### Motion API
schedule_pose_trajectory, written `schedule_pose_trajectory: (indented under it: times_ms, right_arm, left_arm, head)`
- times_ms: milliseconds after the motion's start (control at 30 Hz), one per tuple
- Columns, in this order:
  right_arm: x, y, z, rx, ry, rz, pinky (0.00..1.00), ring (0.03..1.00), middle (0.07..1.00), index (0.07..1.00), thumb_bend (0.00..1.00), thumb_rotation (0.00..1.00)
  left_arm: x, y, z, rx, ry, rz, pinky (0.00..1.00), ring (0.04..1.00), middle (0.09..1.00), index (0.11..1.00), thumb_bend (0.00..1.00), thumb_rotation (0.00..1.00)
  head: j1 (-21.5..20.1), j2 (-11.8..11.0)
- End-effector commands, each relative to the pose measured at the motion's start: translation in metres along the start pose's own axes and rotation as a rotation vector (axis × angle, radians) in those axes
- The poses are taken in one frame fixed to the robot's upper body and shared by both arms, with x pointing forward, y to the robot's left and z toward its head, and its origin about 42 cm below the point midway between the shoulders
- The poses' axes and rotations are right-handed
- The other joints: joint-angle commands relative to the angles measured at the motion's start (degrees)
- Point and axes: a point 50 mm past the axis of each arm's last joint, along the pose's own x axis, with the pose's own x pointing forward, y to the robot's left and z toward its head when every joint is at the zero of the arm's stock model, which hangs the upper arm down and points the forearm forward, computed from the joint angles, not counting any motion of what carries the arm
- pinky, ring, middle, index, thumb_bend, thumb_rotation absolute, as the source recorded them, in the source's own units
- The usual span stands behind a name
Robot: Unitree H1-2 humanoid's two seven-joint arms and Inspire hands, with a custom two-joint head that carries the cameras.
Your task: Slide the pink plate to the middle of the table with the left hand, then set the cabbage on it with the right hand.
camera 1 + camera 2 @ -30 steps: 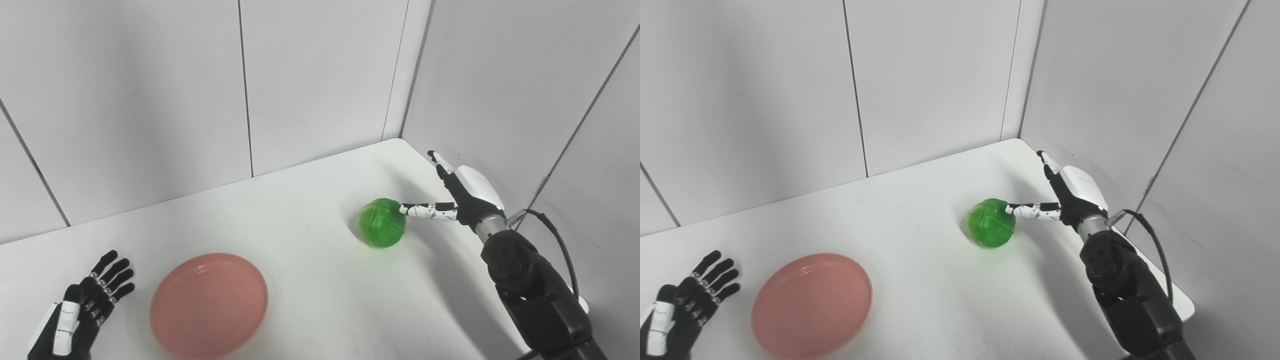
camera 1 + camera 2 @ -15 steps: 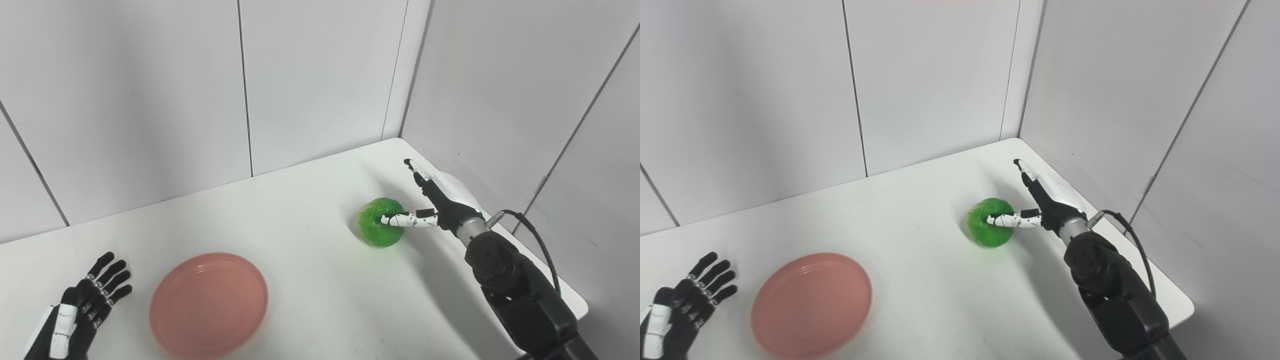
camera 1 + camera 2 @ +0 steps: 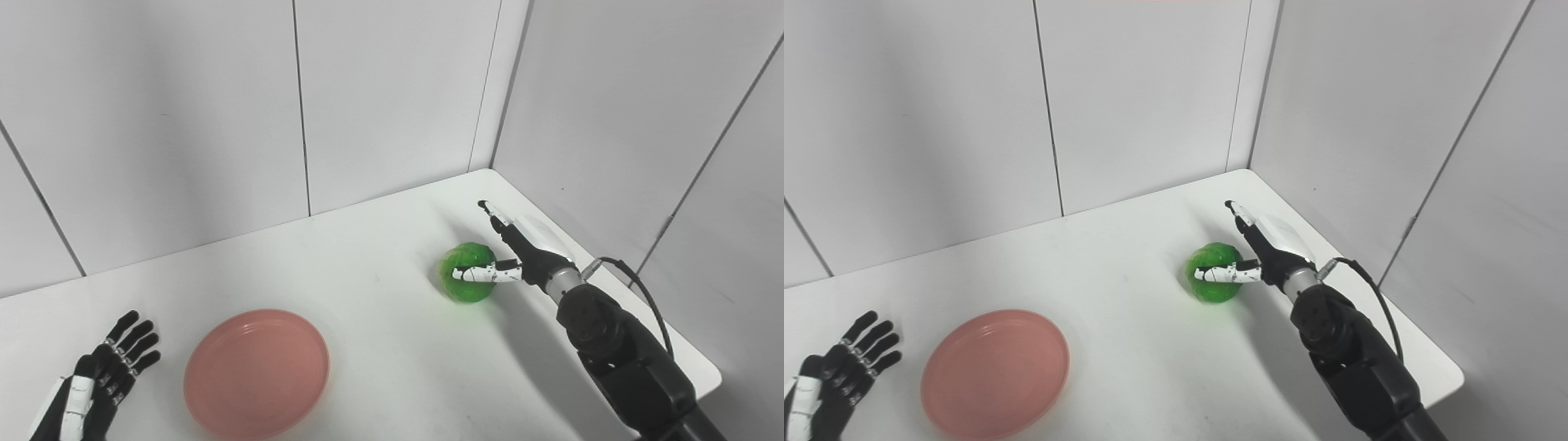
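Note:
The pink plate [image 3: 256,372] lies flat on the white table [image 3: 380,331] at the front left. The green cabbage [image 3: 465,283] sits on the table to the right of centre. My right hand [image 3: 520,257] is open around the cabbage from its right side: the thumb lies across its near face and the fingers reach over its far side, straight and close together. My left hand [image 3: 98,386] is open, fingers spread, at the front left corner, apart from the plate's left rim.
White wall panels close the table at the back and on the right, meeting in a corner [image 3: 490,165] just behind the cabbage. The table's right edge [image 3: 704,367] runs beside my right forearm.
My right hand moved left toward the cabbage until thumb and fingers came around it. The left hand drew back slightly toward the bottom edge. Plate and cabbage stayed put.

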Motion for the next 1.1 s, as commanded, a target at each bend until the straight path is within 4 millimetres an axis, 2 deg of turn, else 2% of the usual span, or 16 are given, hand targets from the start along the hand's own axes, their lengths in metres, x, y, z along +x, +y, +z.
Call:
schedule_pose_trajectory:
  times_ms: [0,200,433,567,767,967,1033,1067]
  right_arm:
    - [0.008,-0.018,0.009,-0.039,-0.035,-0.042,0.81,0.942,0.984,1.0,1.0,0.63]
    - [0.014,-0.013,0.014,-0.071,-0.063,-0.014,0.79,0.935,0.994,1.0,1.0,0.65]
    - [0.022,-0.008,0.011,-0.061,-0.032,0.022,0.77,0.924,0.987,1.0,1.0,0.66]
    - [0.023,-0.005,0.011,-0.055,-0.026,0.042,0.82,0.944,0.992,1.0,1.0,0.63]
    - [0.026,-0.001,0.01,-0.087,-0.008,0.066,0.82,0.947,0.992,1.0,1.0,0.63]
    - [0.028,0.001,0.007,-0.11,-0.008,0.073,0.86,0.965,0.995,0.989,1.0,0.56]
    - [0.027,0.001,0.007,-0.105,-0.014,0.058,0.84,0.928,0.94,0.937,1.0,0.47]
    - [0.027,0.001,0.007,-0.083,-0.044,0.037,0.8,0.878,0.891,0.89,1.0,0.4]
  left_arm:
    - [-0.031,-0.001,-0.042,-0.068,0.197,0.029,0.88,0.907,0.91,0.899,0.91,0.89]
    - [-0.031,-0.002,-0.041,-0.067,0.193,0.024,0.88,0.907,0.91,0.897,0.91,0.9]
    - [-0.032,-0.004,-0.038,-0.066,0.19,0.025,0.89,0.913,0.916,0.902,0.9,0.9]
    - [-0.032,-0.004,-0.038,-0.069,0.194,0.026,0.89,0.91,0.914,0.899,0.91,0.9]
    - [-0.033,-0.004,-0.037,-0.062,0.193,0.02,0.89,0.913,0.915,0.902,0.91,0.91]
    - [-0.033,-0.005,-0.036,-0.067,0.195,0.022,0.89,0.91,0.914,0.897,0.91,0.9]
    - [-0.034,-0.005,-0.036,-0.068,0.196,0.021,0.89,0.909,0.913,0.897,0.9,0.9]
    - [-0.034,-0.005,-0.036,-0.068,0.197,0.021,0.89,0.908,0.912,0.897,0.9,0.9]
  head:
    - [0.08,0.12]
    - [0.32,0.24]
    - [0.46,0.52]
    - [0.52,0.63]
    - [0.62,0.79]
    - [0.76,0.98]
    - [0.79,1.01]
    - [0.88,1.04]
